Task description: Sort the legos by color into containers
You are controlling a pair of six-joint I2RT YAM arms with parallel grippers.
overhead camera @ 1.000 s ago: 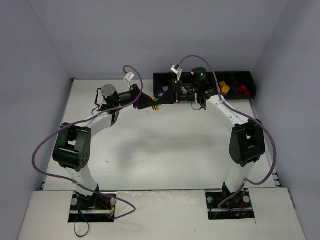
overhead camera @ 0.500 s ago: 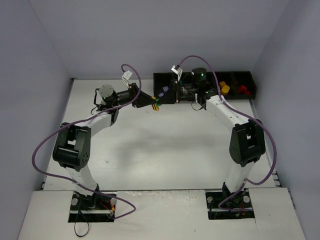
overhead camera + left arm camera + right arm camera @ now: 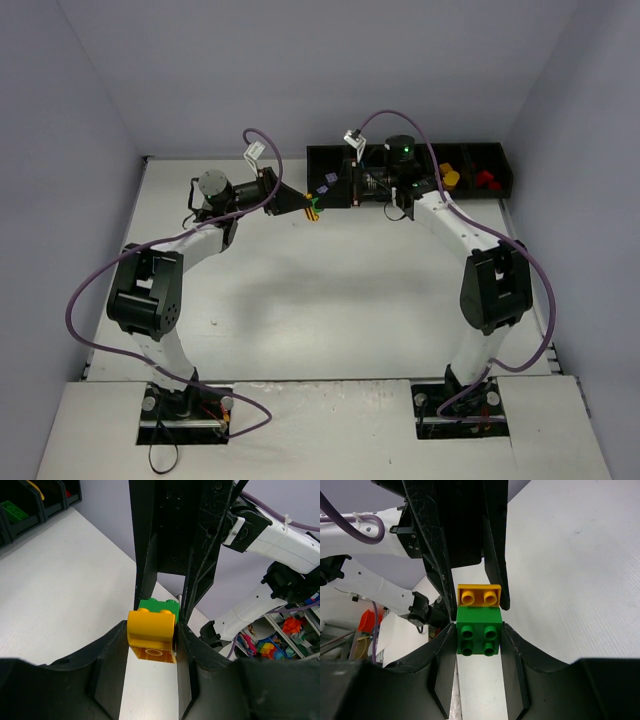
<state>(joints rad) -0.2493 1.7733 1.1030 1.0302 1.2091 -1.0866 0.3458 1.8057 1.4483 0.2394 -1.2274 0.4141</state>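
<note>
Black plastic tray (image 3: 330,150): bins hold a lilac brick (image 3: 328,181), yellow piece (image 3: 450,178), red pieces (image 3: 487,180); just before it, left gripper (image 3: 152,642) clamps glossy rounded yellow brick (image 3: 479,596), right gripper (image 3: 479,642) clamps studded green brick (image 3: 162,605), the two stuck together.

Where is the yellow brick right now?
In the left wrist view, the yellow brick sits pinched in the left gripper, stuck to the green brick that the right gripper holds, by the left end of the black tray.
</note>
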